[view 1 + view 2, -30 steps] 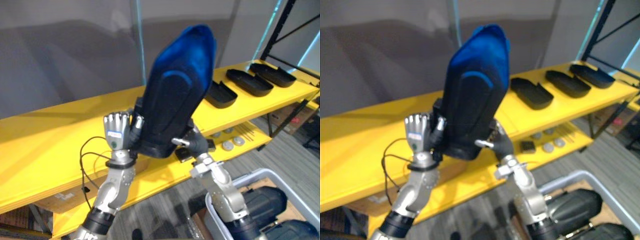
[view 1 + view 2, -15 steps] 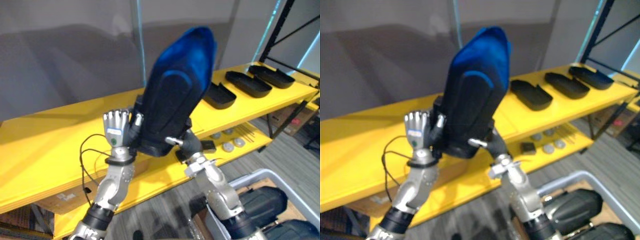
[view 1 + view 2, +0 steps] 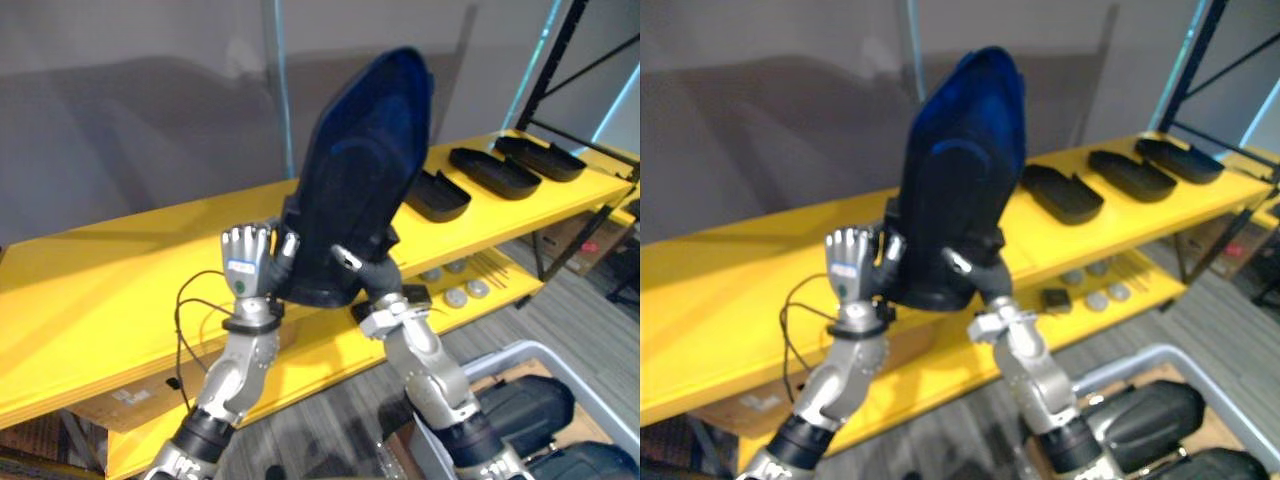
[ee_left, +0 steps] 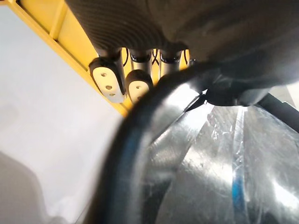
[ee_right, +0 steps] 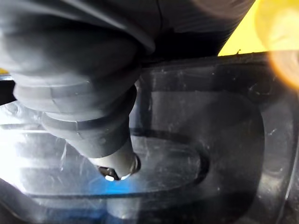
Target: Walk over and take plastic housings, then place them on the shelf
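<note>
- Left eye view: a large dark plastic housing (image 3: 365, 180) stood upright, leaning right, held up in front of the long yellow shelf (image 3: 100, 290).
- The left hand (image 3: 250, 268) clasped its lower left edge, with its fingers (image 4: 108, 81) hooked over the rim.
- The right hand (image 3: 372, 283) gripped the lower right side, its thumb (image 5: 100, 140) pressed against the shell.
- Three black housings (image 3: 495, 172) lay in a row at the shelf's far right.
- A grey bin (image 3: 525, 347) sat on the floor at near right, with more dark housings inside.
</note>
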